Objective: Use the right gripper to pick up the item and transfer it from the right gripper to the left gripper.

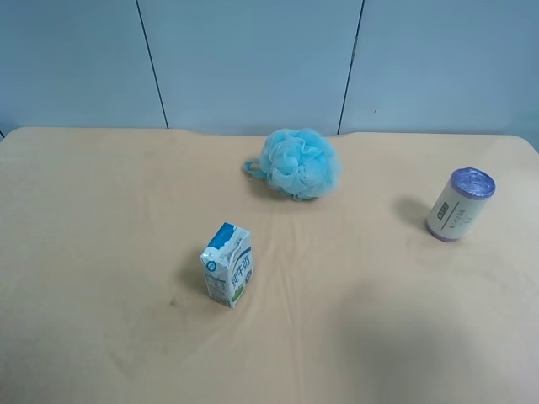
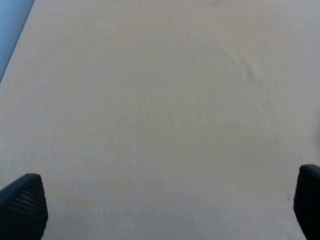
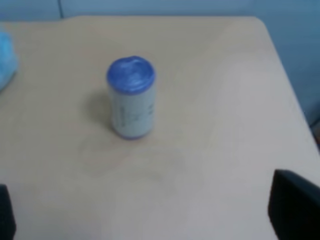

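Observation:
The item, a small roll (image 1: 459,204) with a cream-white label and purple crinkled ends, stands upright on the tan table (image 1: 101,219) at the exterior high view's right. It also shows in the right wrist view (image 3: 131,97), ahead of my right gripper (image 3: 150,220). That gripper is open and empty, its black fingertips (image 3: 295,207) at the picture's lower corners, well apart from the roll. My left gripper (image 2: 160,210) is open and empty over bare table, its fingertips (image 2: 22,202) at the lower corners. Neither arm shows in the exterior high view.
A blue-white milk carton (image 1: 227,264) stands near the table's middle. A fluffy blue bath sponge (image 1: 299,163) lies toward the back, its edge showing in the right wrist view (image 3: 6,62). The table's rounded corner (image 3: 260,22) lies beyond the roll.

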You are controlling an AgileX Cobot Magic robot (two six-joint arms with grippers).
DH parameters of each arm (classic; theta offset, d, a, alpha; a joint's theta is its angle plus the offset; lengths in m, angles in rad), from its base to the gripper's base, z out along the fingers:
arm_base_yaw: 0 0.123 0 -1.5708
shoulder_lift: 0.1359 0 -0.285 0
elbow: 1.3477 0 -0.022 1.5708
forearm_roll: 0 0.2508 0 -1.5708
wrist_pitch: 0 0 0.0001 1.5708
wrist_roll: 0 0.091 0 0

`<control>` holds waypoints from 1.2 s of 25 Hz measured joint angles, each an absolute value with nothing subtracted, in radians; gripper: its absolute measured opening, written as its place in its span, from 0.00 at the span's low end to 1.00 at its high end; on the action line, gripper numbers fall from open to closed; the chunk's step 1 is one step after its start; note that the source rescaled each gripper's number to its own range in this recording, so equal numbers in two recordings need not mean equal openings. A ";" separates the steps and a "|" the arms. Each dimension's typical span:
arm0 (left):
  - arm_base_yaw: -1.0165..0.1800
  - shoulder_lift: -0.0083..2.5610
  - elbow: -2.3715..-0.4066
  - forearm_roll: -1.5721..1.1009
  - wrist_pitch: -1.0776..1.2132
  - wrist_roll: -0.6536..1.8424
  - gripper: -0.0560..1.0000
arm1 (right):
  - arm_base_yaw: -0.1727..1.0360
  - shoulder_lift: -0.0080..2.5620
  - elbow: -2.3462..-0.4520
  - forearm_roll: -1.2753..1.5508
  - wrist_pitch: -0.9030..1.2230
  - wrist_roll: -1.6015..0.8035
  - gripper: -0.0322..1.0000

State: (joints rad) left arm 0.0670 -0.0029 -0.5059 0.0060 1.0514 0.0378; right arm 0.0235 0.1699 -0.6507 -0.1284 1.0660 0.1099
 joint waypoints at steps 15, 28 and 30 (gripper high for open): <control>0.067 -0.003 -0.506 0.006 1.051 0.038 1.00 | 0.024 1.068 -1.166 -0.155 1.133 0.124 1.00; 0.067 -0.003 -0.506 0.006 1.051 0.039 1.00 | -0.026 1.517 -1.280 -0.013 1.162 0.000 1.00; 0.067 -0.003 -0.506 0.006 1.051 0.039 1.00 | -0.054 1.550 -1.280 0.029 1.144 -0.031 1.00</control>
State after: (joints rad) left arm 0.0670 -0.0029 -0.5059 0.0060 1.0514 0.0389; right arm -0.0538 1.5503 -1.2802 0.0293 1.1444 -0.0308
